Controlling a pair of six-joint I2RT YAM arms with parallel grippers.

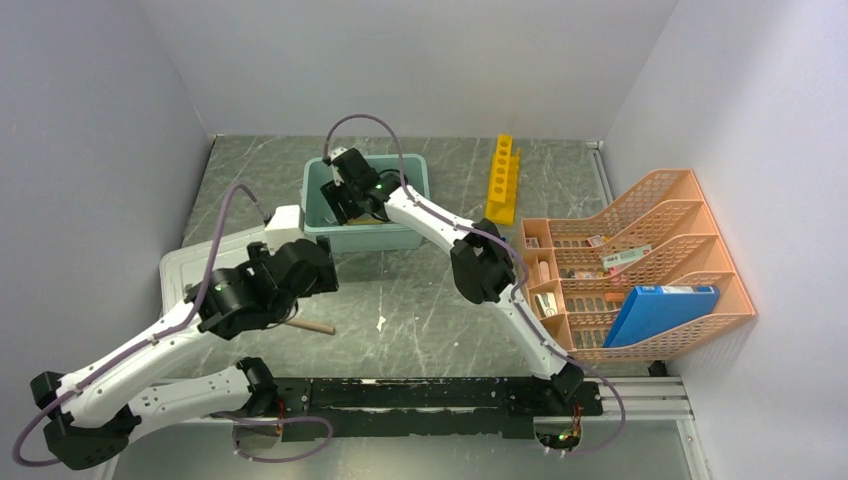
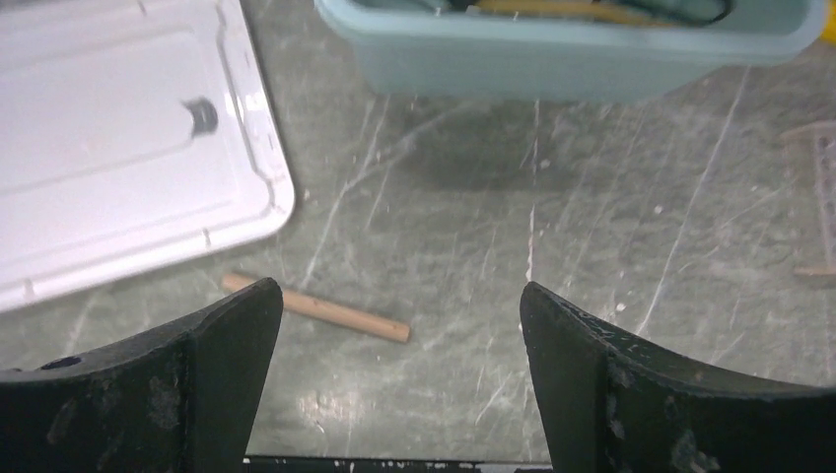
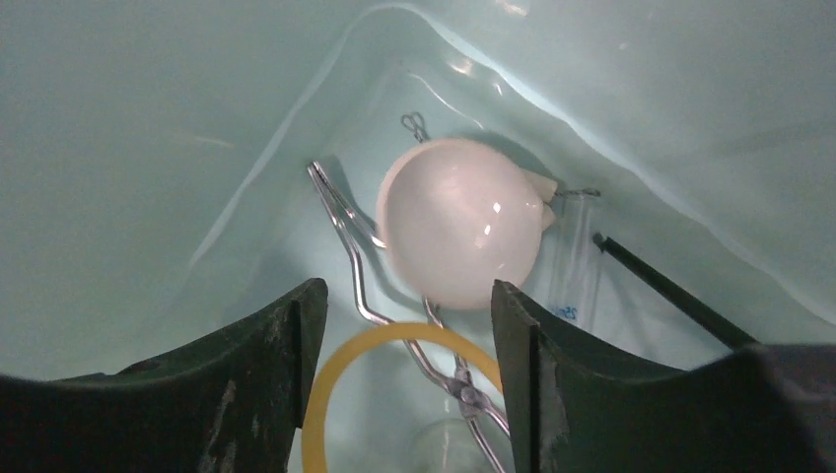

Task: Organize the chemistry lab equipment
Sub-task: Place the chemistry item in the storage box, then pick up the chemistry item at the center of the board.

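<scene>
Left gripper (image 2: 399, 291) gapes wide, stick (image 2: 345, 317) just beyond its left finger. Right gripper (image 3: 406, 291) stands parted, empty, over a dish (image 3: 460, 222) that only its wrist view shows.

- Bench (image 1: 430, 300): grey-green, marbled with pale streaks.
- Tub (image 1: 370, 240): pale teal. Lid (image 1: 180, 275), on the left: glossy white.
- Test-tube rack (image 1: 503, 180), far side: yellow.
- Desk organiser (image 1: 690, 205), on the right: orange mesh. Box (image 1: 655, 312) in it: blue.
- Stick (image 2: 315, 308): tan wood.
- Inside the tub: dish (image 3: 458, 222) white, hose (image 3: 394, 332) yellow, tongs (image 3: 465, 389) silver, rod (image 3: 670, 288) black.
</scene>
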